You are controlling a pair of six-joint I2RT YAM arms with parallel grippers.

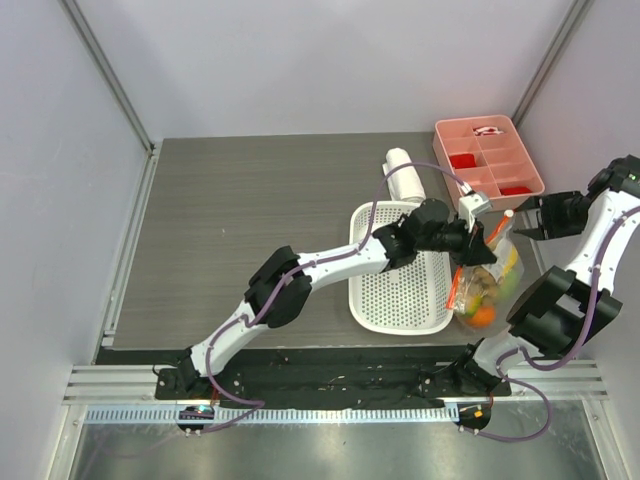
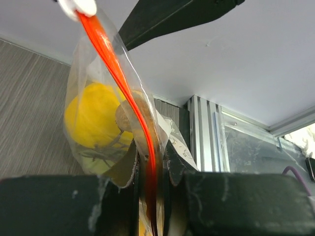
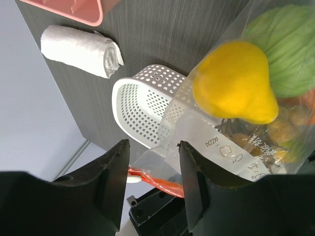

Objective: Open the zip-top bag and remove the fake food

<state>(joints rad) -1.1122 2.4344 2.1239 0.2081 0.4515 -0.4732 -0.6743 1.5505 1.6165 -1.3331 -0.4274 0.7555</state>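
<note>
The zip-top bag (image 1: 488, 283) hangs upright just right of the white basket, with the fake food (image 1: 482, 312) in its bottom. My left gripper (image 1: 470, 243) is shut on the orange-red zip strip (image 2: 150, 172), and a yellow fruit (image 2: 93, 118) shows through the plastic beyond it. My right gripper (image 3: 152, 179) is open, its fingers on either side of the bag's top corner and the strip's end (image 3: 167, 183) with its white slider (image 3: 132, 178). A yellow fruit (image 3: 236, 81), a green one (image 3: 290, 49) and brown potato-like lumps fill the bag.
A white perforated basket (image 1: 400, 300) lies under my left arm. A pink compartment tray (image 1: 441, 135) stands at the back right, a white rolled cloth (image 1: 405, 175) beside it. Enclosure walls stand close on the right, and the rail runs along the near edge.
</note>
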